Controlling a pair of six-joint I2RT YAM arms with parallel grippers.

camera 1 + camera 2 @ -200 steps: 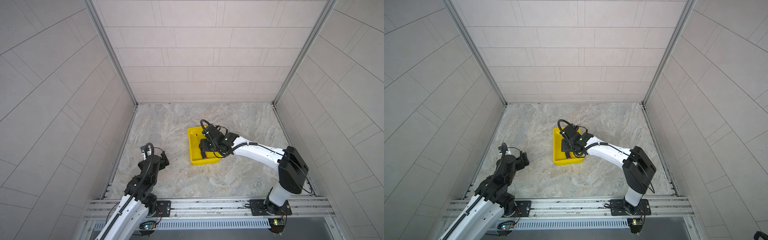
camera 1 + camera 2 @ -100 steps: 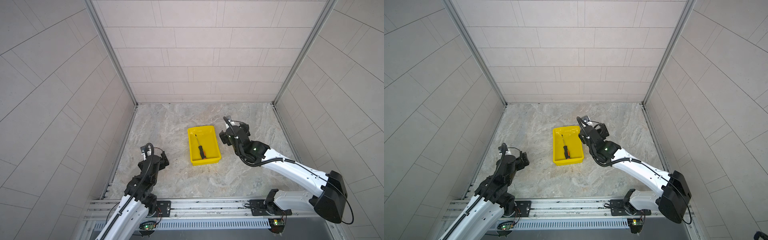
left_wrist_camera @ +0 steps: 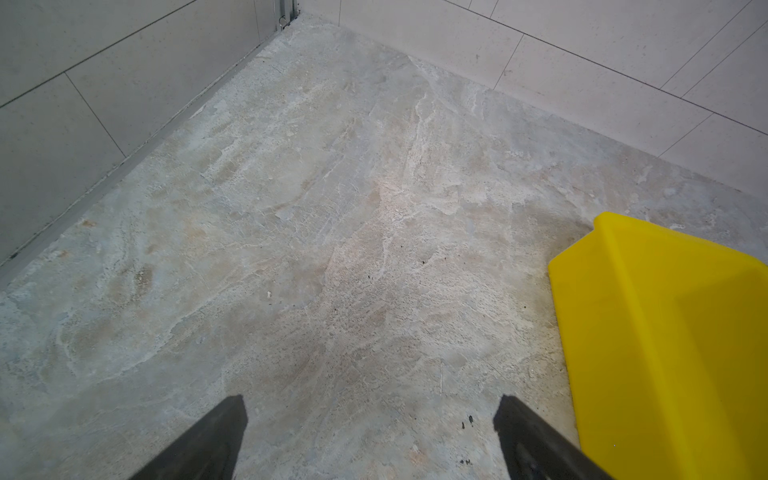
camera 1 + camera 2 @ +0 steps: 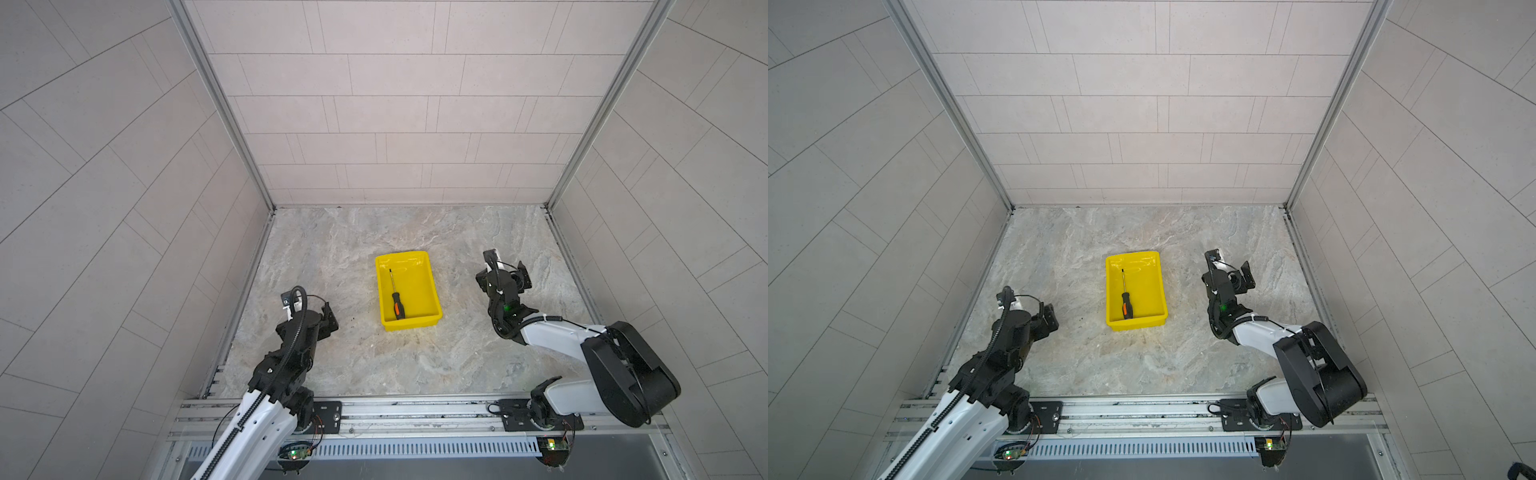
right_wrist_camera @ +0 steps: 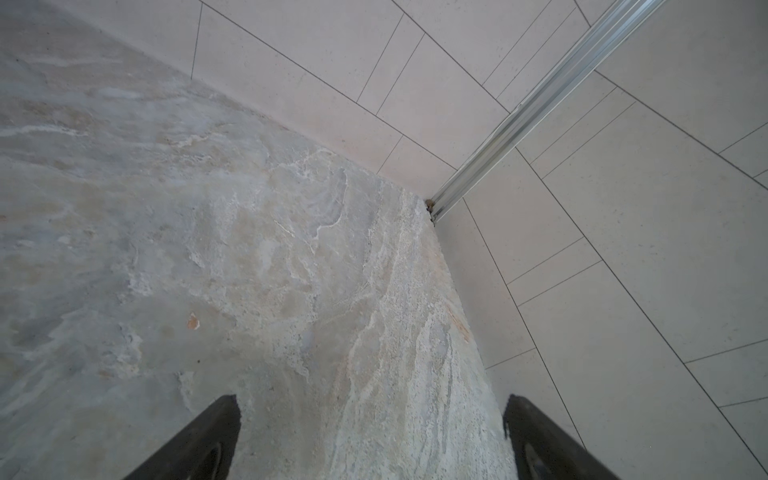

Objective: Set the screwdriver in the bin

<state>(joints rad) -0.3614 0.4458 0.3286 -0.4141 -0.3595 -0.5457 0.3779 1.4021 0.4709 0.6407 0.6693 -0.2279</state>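
Observation:
The screwdriver [image 4: 395, 300] [image 4: 1126, 299] lies flat inside the yellow bin [image 4: 430, 282] [image 4: 1156, 282] in both top views, handle toward the front, shaft pointing to the back wall. My right gripper [image 4: 503, 275] [image 4: 1229, 268] [image 5: 372, 419] is open and empty, off to the right of the bin and apart from it, over bare floor. My left gripper [image 4: 311, 306] [image 4: 1034, 309] [image 3: 370, 419] is open and empty to the left of the bin. The left wrist view shows one outer corner of the bin [image 3: 665, 324]; the screwdriver is hidden there.
The marble floor [image 4: 340, 357] is boxed in by tiled walls on three sides. An aluminium rail [image 4: 374, 409] with both arm bases runs along the front. The right wrist view looks into the back right corner with its metal post [image 5: 532, 108].
The right gripper let go of the screwdriver in the bin, opened wide, then drew back to the right, away from the bin. The left arm has not moved.

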